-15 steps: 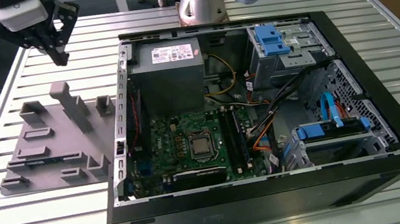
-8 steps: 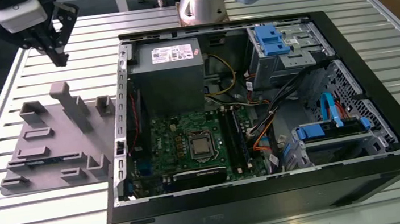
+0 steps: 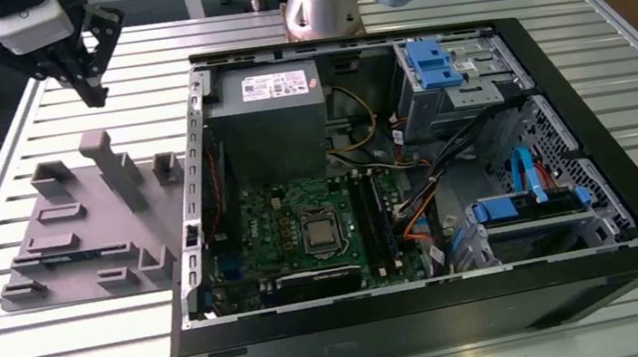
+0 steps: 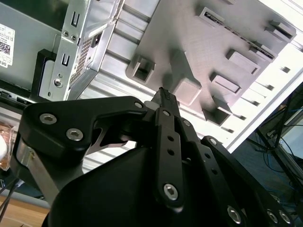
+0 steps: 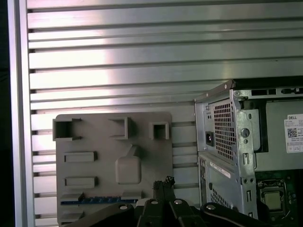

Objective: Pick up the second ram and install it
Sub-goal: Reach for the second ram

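Overhead, at the upper left of the exterior view, the gripper (image 3: 97, 96) hangs over the gray tray (image 3: 94, 229), closed tight and empty, which the second wrist view makes plain. The ram (image 5: 94, 201) stands on edge in a tray slot, likely for pinching from above; the first wrist view catches its edge.

My gripper (image 4: 163, 94) is matt black, with bright metal screws (image 4: 170, 190). The table (image 5: 118, 56) is ribbed bare metal, glossy under light. The tray (image 5: 142, 125) is grey plastic, matt and smooth. The computer case (image 3: 434, 319) is satin black outside; its inner cage (image 5: 220, 130) is bare, perforated sheet metal.
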You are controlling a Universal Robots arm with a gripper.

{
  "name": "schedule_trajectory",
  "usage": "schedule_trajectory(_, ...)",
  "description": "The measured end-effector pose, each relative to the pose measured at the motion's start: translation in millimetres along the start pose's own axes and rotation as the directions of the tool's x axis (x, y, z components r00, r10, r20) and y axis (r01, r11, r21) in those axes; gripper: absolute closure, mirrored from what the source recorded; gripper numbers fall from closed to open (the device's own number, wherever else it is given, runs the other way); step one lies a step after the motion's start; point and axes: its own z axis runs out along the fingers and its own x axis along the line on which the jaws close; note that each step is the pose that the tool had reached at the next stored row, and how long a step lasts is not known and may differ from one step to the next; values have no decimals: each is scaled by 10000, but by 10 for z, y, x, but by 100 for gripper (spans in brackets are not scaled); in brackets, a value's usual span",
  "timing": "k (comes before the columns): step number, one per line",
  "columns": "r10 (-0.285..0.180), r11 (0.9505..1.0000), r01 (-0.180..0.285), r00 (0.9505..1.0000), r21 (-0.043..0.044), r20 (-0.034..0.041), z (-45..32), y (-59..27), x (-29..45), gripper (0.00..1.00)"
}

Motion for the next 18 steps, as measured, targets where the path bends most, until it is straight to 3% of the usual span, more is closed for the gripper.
schedule_trajectory(18,1,10000,-1,10000,0,-3,26,-7,75,89)
